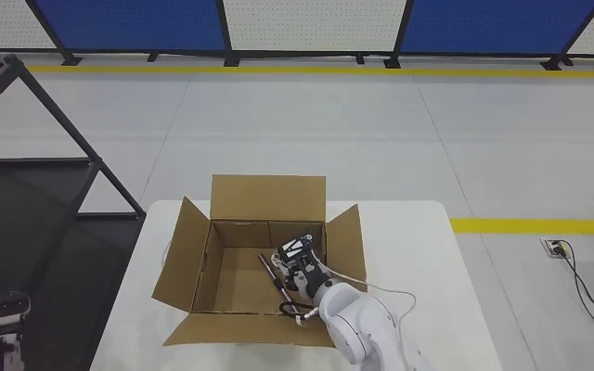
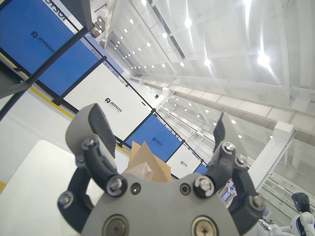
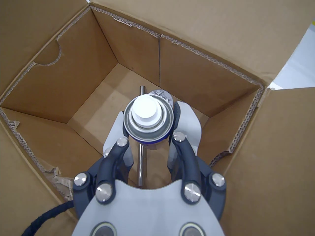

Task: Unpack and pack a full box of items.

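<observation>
- Because the right wrist view looks down on its top, the spray can [image 3: 147, 120] shows mostly a white cap and metal rim, with only a sliver of blue body.
- A grey toothed part [image 3: 162, 94] behind it is mostly hidden.
- The right gripper [image 3: 150, 116] pinches the can inside the open cardboard box [image 3: 201, 57], above a metal rod [image 3: 140, 158].
- The left gripper [image 2: 159, 120] has its fingers spread wide, empty.

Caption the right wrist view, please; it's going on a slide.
Right claw gripping a spray can inside the open cardboard box, a metal rod lying below.
</observation>
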`<action>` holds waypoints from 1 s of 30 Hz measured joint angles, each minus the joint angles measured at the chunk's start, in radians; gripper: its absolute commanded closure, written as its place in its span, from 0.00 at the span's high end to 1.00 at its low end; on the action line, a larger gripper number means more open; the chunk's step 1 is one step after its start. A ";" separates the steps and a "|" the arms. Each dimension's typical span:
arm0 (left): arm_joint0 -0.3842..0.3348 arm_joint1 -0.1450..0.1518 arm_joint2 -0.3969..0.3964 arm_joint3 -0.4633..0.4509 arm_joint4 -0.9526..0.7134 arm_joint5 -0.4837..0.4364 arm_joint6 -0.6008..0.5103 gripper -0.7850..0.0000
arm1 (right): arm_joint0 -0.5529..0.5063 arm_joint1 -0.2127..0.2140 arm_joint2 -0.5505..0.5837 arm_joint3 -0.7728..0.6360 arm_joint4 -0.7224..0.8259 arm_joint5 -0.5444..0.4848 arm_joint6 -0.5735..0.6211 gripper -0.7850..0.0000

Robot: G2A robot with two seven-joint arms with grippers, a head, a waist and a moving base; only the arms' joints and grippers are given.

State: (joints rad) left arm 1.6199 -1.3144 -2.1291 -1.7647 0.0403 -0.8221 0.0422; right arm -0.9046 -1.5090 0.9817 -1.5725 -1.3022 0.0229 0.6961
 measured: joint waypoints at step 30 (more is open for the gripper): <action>0.000 0.000 0.000 0.000 0.000 0.000 0.000 1.00 | 0.157 -0.078 -0.111 0.238 -0.088 0.226 0.112 0.00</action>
State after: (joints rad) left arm 1.6199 -1.3144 -2.1291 -1.7647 0.0403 -0.8221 0.0422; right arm -0.7476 -1.5867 0.8703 -1.3345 -1.3902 0.2491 0.8084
